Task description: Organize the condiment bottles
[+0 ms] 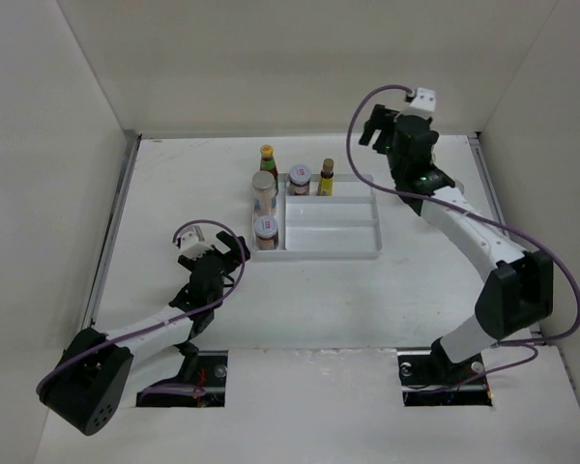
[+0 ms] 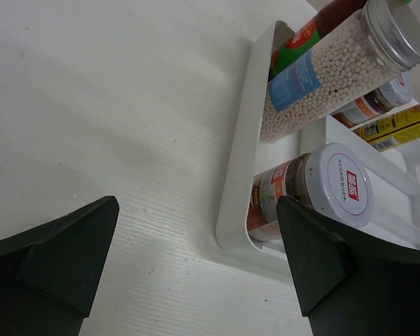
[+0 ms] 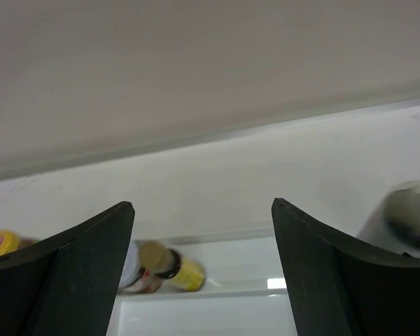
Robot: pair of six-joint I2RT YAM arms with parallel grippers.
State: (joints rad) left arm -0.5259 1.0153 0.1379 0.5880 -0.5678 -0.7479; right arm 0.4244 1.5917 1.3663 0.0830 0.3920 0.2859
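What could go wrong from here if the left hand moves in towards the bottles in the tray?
The open left hand sits low beside the near-left corner of the tray, so pushing forward could shove the tray rather than reach a bottle. The white-lidded spice jar and the tall bead jar stand close together at that end of the tray, so closing on one might tip the other.

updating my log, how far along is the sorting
Done: five bottles stand in the white tray, three in its left compartment, including the bead jar, and two at the back, including the yellow bottle. In hand: nothing; the left end effector and right end effector are open and empty. Left: unclear; a blurred object in the right wrist view can't be identified.
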